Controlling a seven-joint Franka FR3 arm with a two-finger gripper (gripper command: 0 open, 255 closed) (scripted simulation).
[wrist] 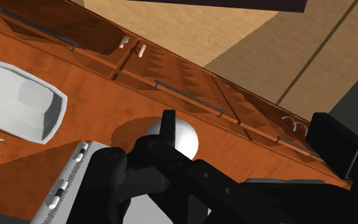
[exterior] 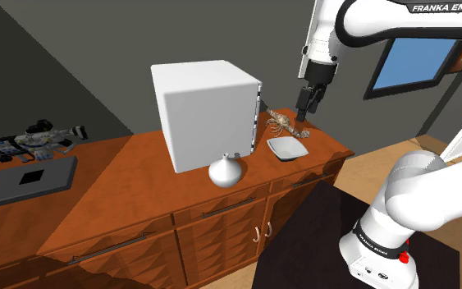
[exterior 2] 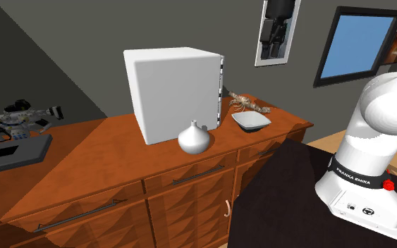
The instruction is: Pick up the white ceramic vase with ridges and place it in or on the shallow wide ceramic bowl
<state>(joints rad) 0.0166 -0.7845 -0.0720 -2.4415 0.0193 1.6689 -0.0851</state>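
Looking down over the sideboard, the white vase (exterior: 226,170) stands upright on the reddish wooden surface (exterior: 114,205), near the front edge and just in front of a big white box (exterior: 208,111), close enough that I can't tell if they touch. It's got a fat round body and a skinny neck. The shallow white bowl (exterior: 287,148), kinda squarish, sits off to the shoulder view's right of the vase with a clear gap between them, near that end of the surface. Just behind the bowl lies a spindly brownish lobster-looking thing (exterior: 285,123), right beside the box. The white arm (exterior: 360,25) comes in from the top, and the jaws hang high in the air, well apart from the vase. They're open as far as I can see: in the wrist view the two black fingers (wrist: 168,127) stand apart with nothing clasped, and the vase's round body (wrist: 185,139) peeks out past one of them down below, with the bowl (wrist: 21,102) further off on the wood. Way over at the shoulder view's left end there's a flat dark grey slab (exterior: 28,182) with some small clutter (exterior: 32,139) behind it.
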